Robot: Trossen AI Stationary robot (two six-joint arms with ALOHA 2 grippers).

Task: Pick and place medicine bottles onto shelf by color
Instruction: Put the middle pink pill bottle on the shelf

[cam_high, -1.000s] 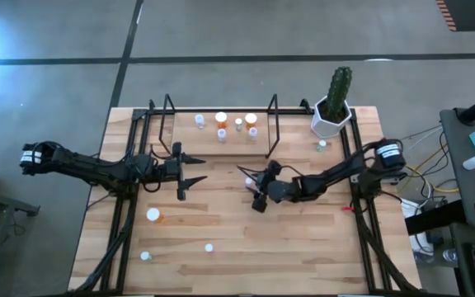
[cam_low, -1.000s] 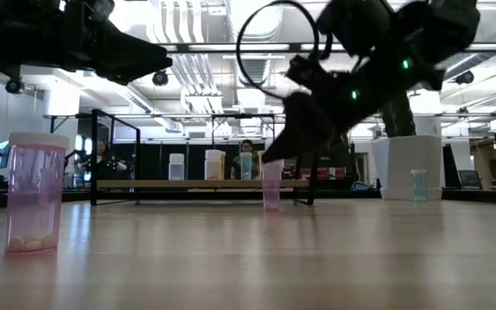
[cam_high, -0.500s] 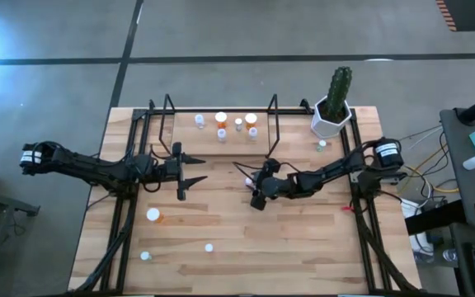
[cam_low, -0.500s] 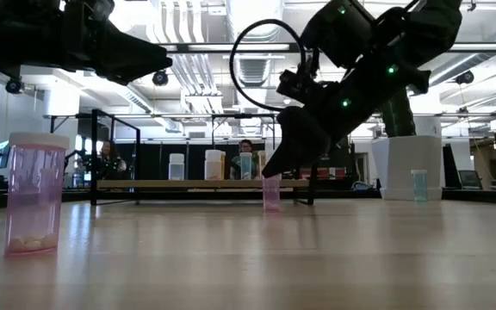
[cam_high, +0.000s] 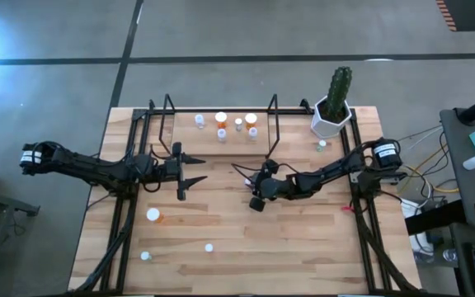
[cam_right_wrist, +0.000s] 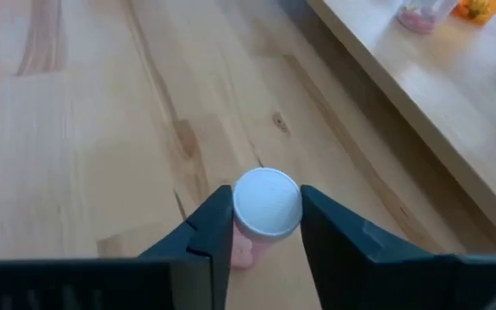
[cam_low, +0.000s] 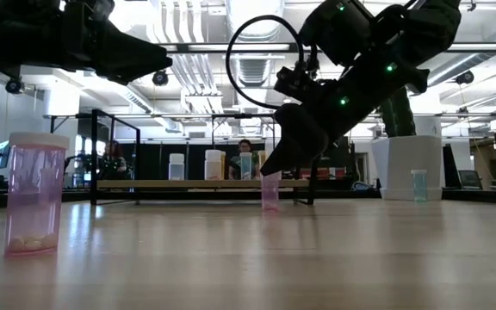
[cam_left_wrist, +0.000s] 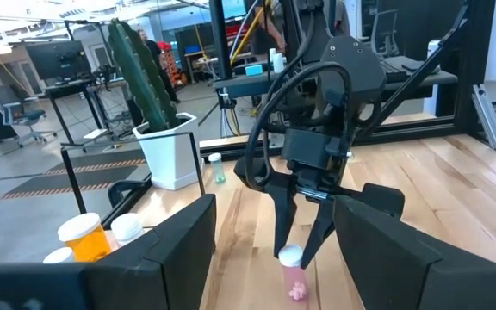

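Observation:
A pink medicine bottle with a white cap [cam_right_wrist: 267,202] stands upright on its base on the table, in front of the shelf [cam_high: 221,142]. It also shows in the high view [cam_high: 249,182]. My right gripper [cam_right_wrist: 267,226] is closing, slanting down over it, one finger on each side of the cap. Several bottles, orange [cam_high: 221,118] and clear [cam_high: 199,120], stand on the shelf board. My left gripper [cam_high: 195,171] is open and empty, hovering left of the pink bottle. My right gripper's fingers [cam_right_wrist: 218,220] stand close against the two sides of the pink bottle's cap [cam_right_wrist: 267,202], slanting down from the table's right. I cannot tell whether they touch it. The bottle stands upright on the table.
A white hexagonal pot with a cactus [cam_high: 334,111] stands at the far right, with a greenish bottle [cam_high: 322,144] beside it. Three more bottles stand near the front left: [cam_high: 152,214], [cam_high: 209,247], [cam_high: 145,256]. One pink bottle [cam_low: 33,194] stands close to the low camera.
My right gripper has moved a little toward the table's left edge and down, so its fingers now stand around the pink bottle's cap. The bottle has stayed in place.

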